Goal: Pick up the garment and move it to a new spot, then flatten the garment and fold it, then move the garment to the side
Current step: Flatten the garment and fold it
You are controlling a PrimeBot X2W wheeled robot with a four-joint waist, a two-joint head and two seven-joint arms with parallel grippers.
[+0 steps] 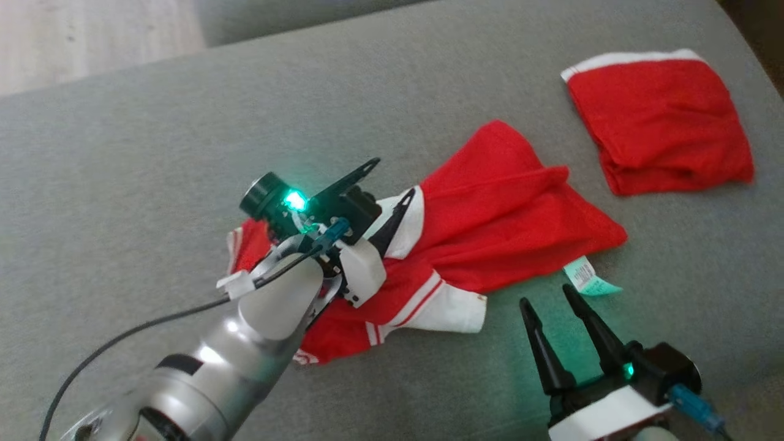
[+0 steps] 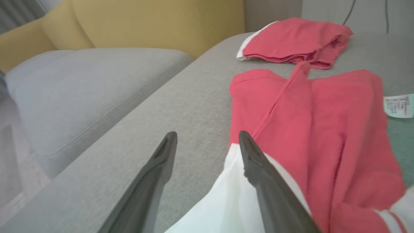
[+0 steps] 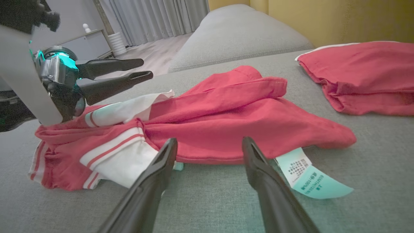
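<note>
The garment is a red piece with white striped trim, lying crumpled in the middle of the grey cushion. A pale label sticks out at its near right edge. My left gripper hovers open over the garment's white-trimmed left part, holding nothing. In the left wrist view, that gripper straddles the garment's edge, one finger over white cloth. My right gripper stands open just short of the garment's near edge. From the right wrist, its open gripper points at the red hem, beside the label.
A second red garment, folded with a white band, lies at the far right of the cushion. A grey seat and yellow sofa back lie beyond the far edge. Wooden floor shows at the upper left.
</note>
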